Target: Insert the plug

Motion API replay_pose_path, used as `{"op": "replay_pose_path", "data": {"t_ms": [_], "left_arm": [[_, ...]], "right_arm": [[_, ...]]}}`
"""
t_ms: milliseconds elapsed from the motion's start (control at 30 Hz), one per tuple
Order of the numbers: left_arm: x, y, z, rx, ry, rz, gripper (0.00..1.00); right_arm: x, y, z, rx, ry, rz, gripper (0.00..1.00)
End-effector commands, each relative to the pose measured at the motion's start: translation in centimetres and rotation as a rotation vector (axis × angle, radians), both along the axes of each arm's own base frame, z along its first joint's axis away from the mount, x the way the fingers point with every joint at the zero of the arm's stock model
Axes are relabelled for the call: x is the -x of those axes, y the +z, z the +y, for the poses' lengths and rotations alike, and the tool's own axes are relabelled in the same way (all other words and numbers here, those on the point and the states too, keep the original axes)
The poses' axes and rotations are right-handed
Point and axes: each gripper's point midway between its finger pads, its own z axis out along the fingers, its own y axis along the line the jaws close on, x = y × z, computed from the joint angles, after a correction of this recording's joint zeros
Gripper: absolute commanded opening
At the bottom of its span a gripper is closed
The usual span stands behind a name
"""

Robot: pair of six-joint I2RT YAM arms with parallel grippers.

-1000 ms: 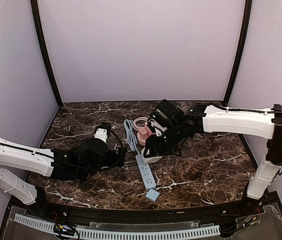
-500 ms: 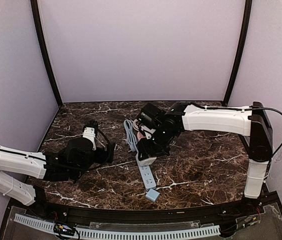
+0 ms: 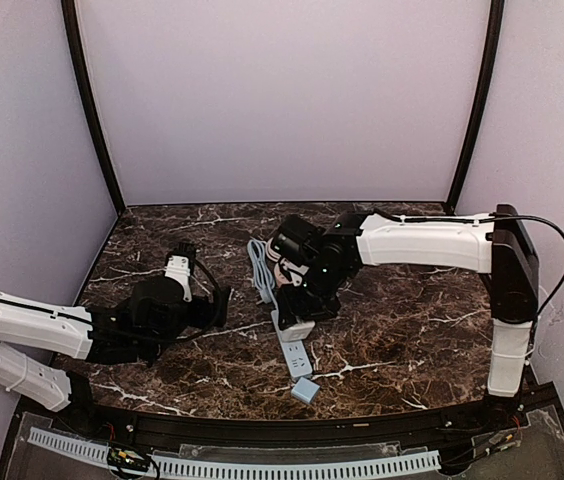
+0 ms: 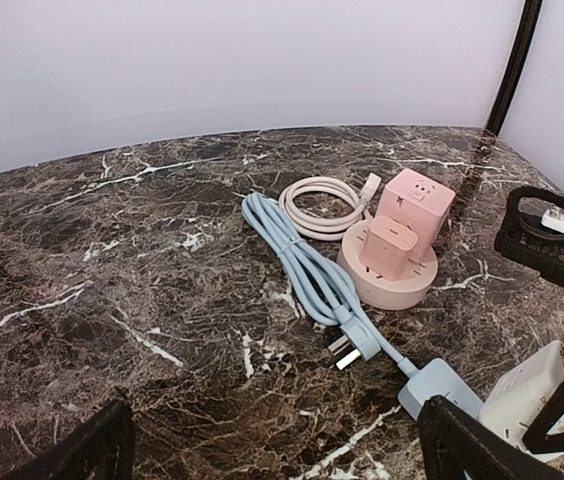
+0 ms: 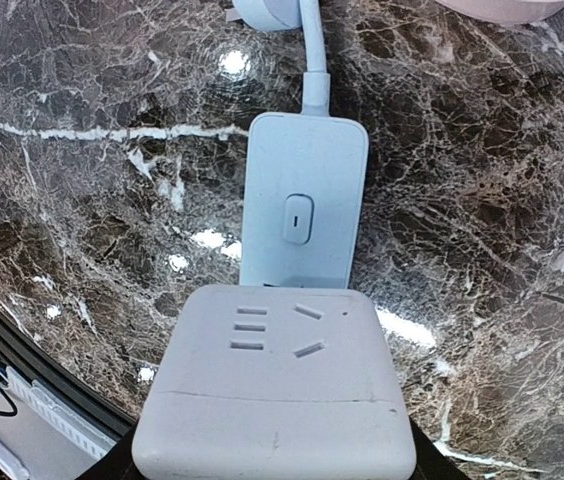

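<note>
The pink dock holds a pink adapter. Your right gripper clamps the white plug, now shifted left over the blue strip's far end. Your left gripper gapes wide, drawn back left.

White plug block over blue power strip

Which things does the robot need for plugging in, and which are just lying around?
For the job:
- white plug block, held in the right gripper
- blue power strip, right under it

Just lying about:
- pink round socket hub
- white coiled cable
- small blue-grey block by the strip's near end
</note>
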Motion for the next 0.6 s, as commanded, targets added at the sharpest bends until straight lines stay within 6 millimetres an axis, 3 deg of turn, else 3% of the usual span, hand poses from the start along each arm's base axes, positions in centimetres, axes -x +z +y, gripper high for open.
{"op": "replay_pose_path", "data": {"t_ms": [0,200,567], "left_arm": [[0.0,-0.2,0.0,0.013,-0.012,0.005,0.99],[0.2,-0.1,-0.1,0.026,-0.023,0.009,0.99],[0.4,0.0,-0.3,0.042,-0.040,0.014,0.99]], "right_arm": [[1.0,0.2,-0.1,0.004,-0.021,0.028,0.00],[1.6,-0.5,0.0,0.018,-0.025,0.052,0.00],[0.8,-1.5,-0.3,0.070,-0.032,0.020,0.00]]}}
